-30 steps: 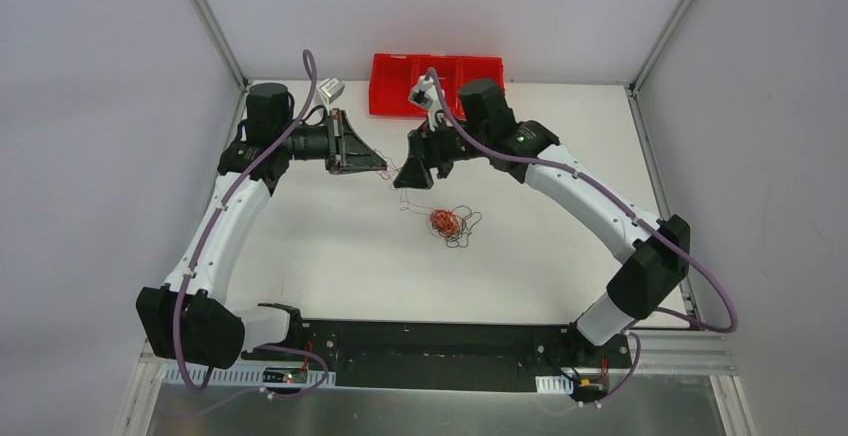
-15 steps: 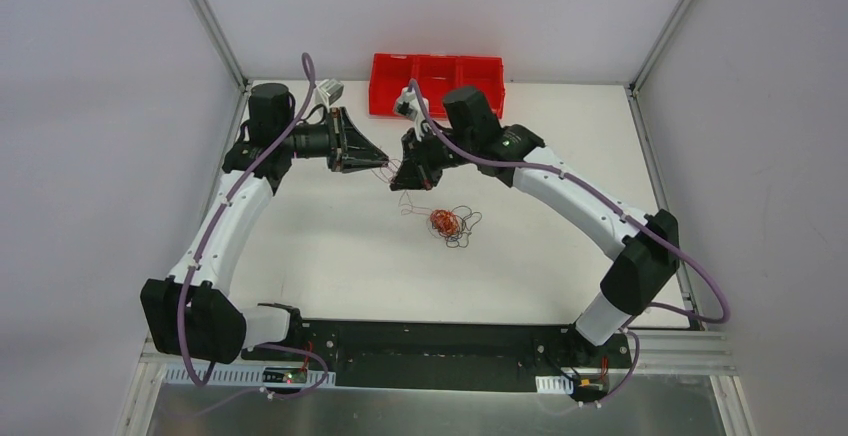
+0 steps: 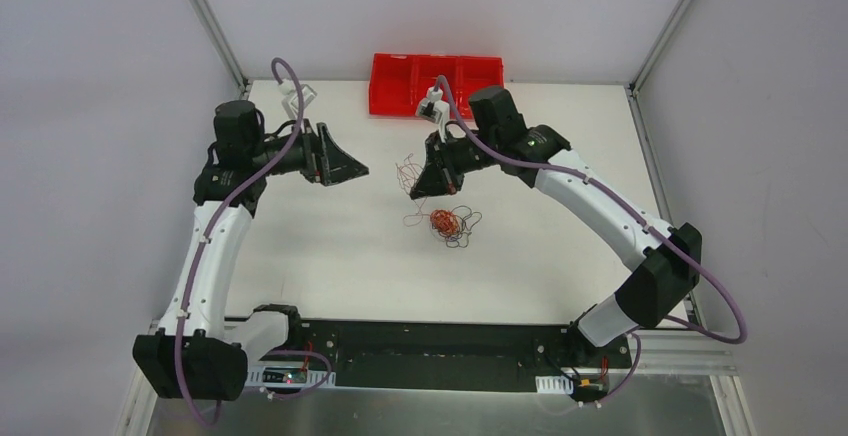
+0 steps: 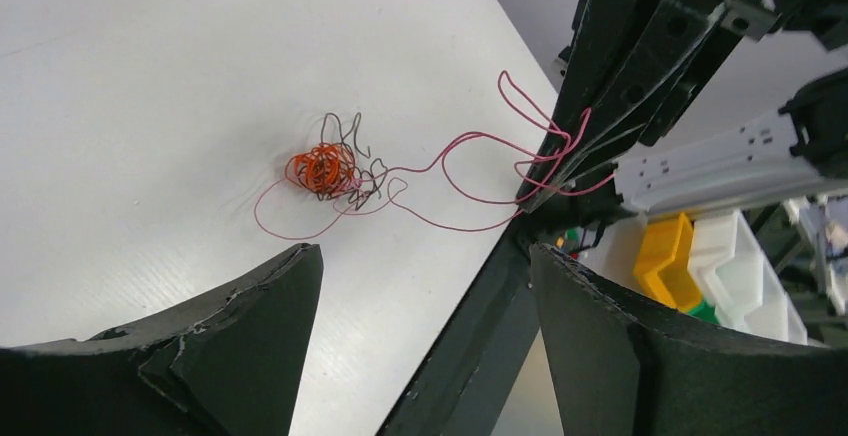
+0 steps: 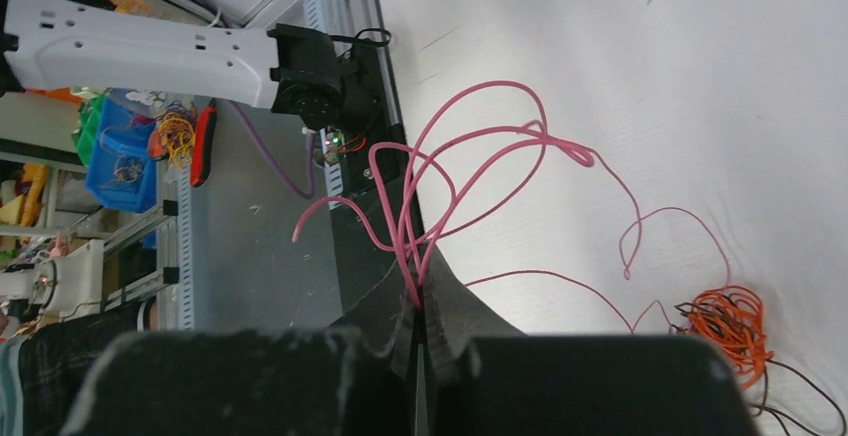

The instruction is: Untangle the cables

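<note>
Right wrist view: right jaws clamped on pink wire loops. Left jaws apart, holding nothing; orange-black tangle lies on the table, wire trailing into it.

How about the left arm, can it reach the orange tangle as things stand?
Probably yes. The left gripper is open and empty, with bare table between it and the orange tangle. The pink wire running from the tangle up to the shut right gripper lies close, so it might snag.
</note>
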`<action>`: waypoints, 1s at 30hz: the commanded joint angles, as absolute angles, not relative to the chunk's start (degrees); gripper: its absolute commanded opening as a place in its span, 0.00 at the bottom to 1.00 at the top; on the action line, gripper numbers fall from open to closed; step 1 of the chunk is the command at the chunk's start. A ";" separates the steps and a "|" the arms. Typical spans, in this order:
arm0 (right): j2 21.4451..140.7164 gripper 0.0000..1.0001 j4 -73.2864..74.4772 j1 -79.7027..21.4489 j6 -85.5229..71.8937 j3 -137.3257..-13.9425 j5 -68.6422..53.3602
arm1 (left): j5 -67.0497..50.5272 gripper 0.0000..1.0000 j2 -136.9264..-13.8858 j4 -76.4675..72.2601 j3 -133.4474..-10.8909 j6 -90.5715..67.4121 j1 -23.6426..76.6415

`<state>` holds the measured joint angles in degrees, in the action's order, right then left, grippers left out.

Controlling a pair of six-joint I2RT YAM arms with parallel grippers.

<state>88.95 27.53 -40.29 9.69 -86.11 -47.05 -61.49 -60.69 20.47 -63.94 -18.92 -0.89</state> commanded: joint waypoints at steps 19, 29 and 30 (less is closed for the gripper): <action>85.80 0.00 27.54 -40.33 6.48 -84.80 -56.40 | -58.87 0.00 -62.58 18.17 -67.09 -16.01 18.02; 83.46 0.00 27.36 -38.06 5.16 -81.03 -54.28 | -62.98 0.33 -58.66 18.11 -66.68 -16.58 11.33; 83.49 0.00 26.82 -38.10 4.28 -80.86 -53.97 | -62.30 0.39 -58.24 18.11 -66.97 -15.35 13.56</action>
